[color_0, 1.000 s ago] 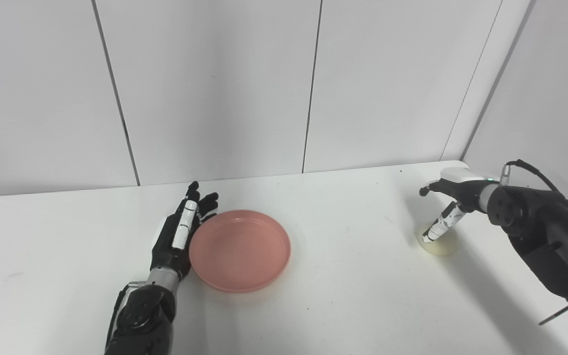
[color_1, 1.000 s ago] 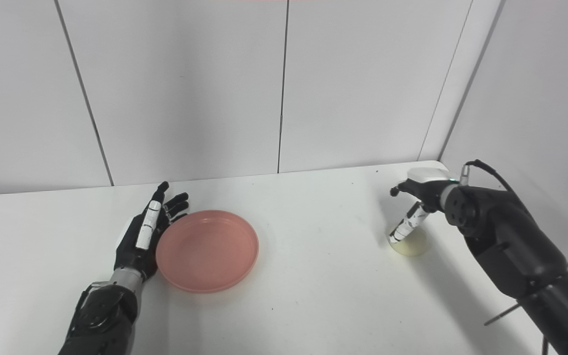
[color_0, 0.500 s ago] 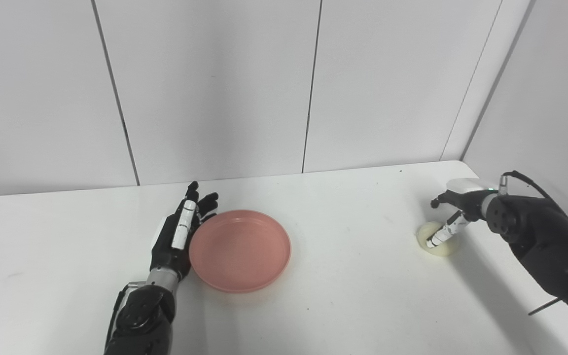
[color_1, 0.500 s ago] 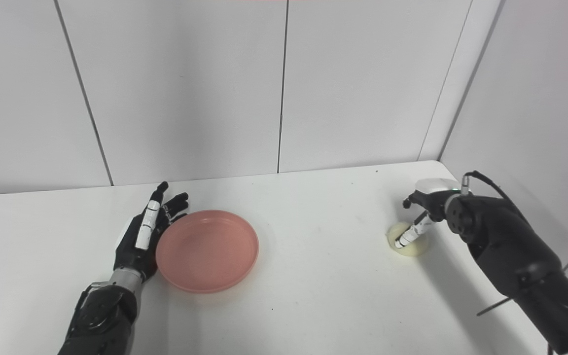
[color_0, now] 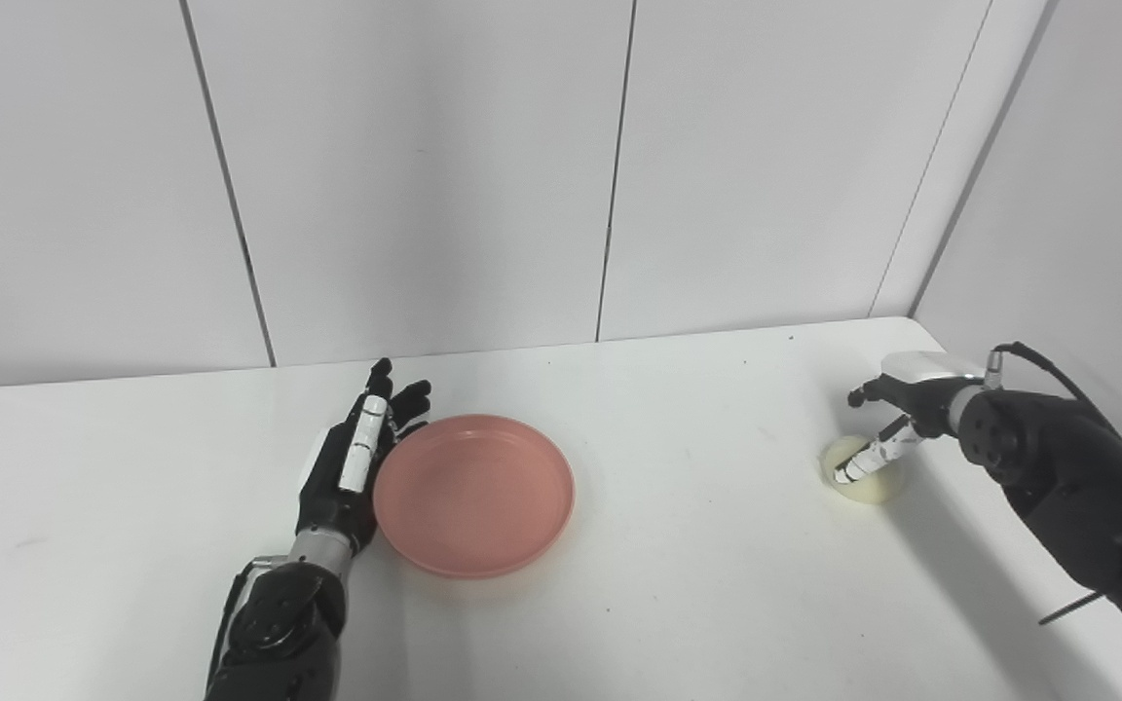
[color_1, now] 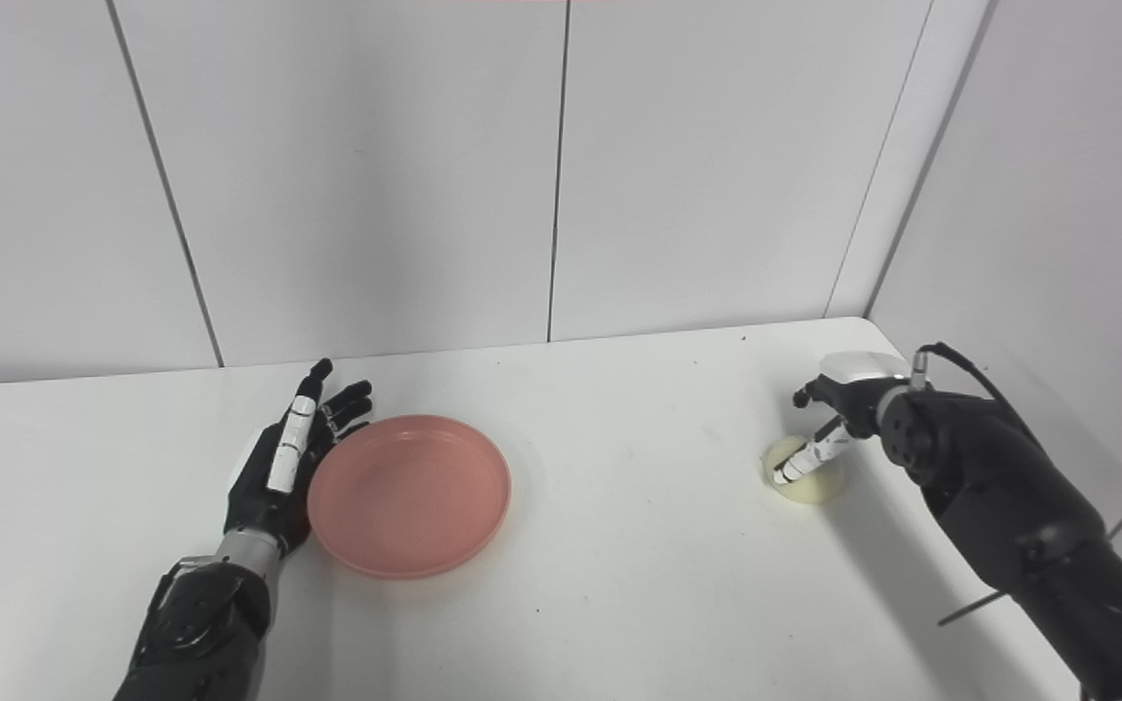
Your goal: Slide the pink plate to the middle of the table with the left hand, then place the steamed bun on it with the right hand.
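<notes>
A round, shallow pink plastic plate (color_0: 474,494) sits flat on the white surface (color_0: 678,584), left of centre and nearer the wall than the front edge. The black-and-white left hand (color_0: 352,462) stands on its edge beside it on the plate's left, fingers (color_1: 292,443) stretched out and spread toward the back wall, holding nothing; the palm of the hand rests against, or just beside, the plate's rim.

Far to the right, near the surface's right edge and well apart from the plate, a pale cream, rounded steamed bun (color_0: 866,480) rests on the surface. The right hand (color_0: 897,419) reaches down over it from the right, its black arm (color_1: 1009,516) entering from the lower right corner. The white-banded thumb (color_0: 866,461) slants down onto the top of the bun, touching it, while a dark fingertip juts out to the left above it. The rest of the fingers are hidden behind the wrist, so whether the right hand has closed round the bun cannot be told. The bun itself lies on the surface, not lifted.

Behind, plain white wall panels (color_0: 425,166) close off the scene.
</notes>
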